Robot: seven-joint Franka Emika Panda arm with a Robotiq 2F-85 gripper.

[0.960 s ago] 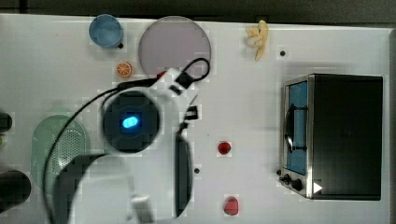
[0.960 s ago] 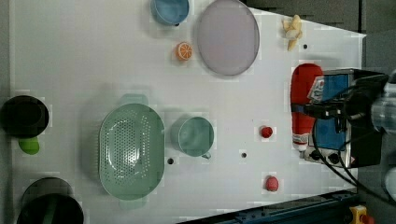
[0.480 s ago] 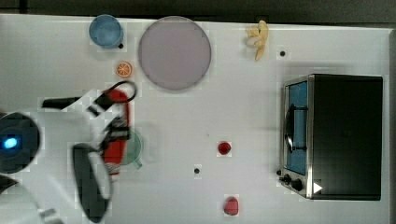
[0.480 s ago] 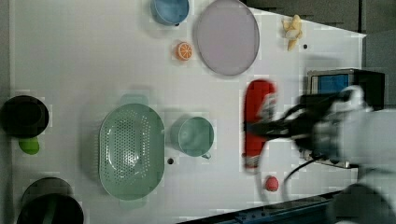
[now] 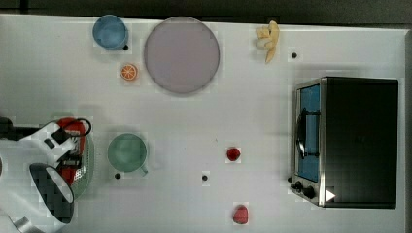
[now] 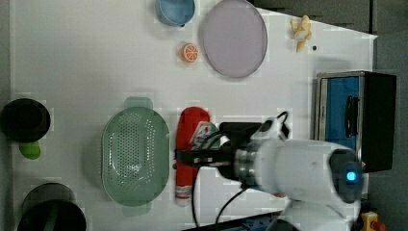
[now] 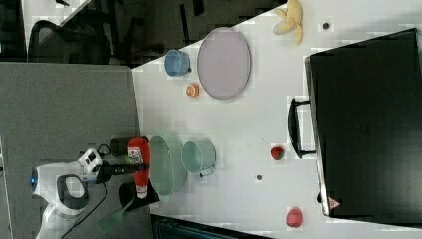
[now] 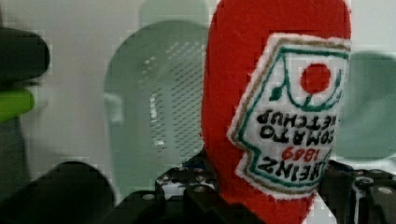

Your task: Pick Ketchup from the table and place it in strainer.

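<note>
The Ketchup (image 6: 191, 129) is a big red soft bottle with a white label, lifted off the table and lying crosswise in my gripper (image 6: 190, 157), which is shut on its middle. The strainer (image 6: 134, 161) is a pale mint-green oval basket with fine holes. In the top view the Ketchup (image 5: 68, 124) and gripper (image 5: 69, 151) overlap the strainer (image 5: 89, 164). In the left view the bottle hangs just right of the strainer's rim. In the right view the Ketchup (image 7: 138, 149) floats left of the strainer (image 7: 167, 164). In the wrist view the Ketchup (image 8: 261, 70) fills the front, with the strainer (image 8: 159, 102) behind.
A green mug (image 5: 127, 153) stands right beside the strainer. A red ball (image 5: 233, 154) and a strawberry piece (image 5: 240, 214) lie mid-table. An orange slice (image 5: 128, 72), blue cup (image 5: 111, 32), grey plate (image 5: 181, 54) and banana (image 5: 268, 35) sit at the back. A toaster oven (image 5: 350, 141) is at the top view's right.
The arm has carried the Ketchup across the table, leftward in the top view, from near the middle to the strainer. The grip on the bottle has stayed the same.
</note>
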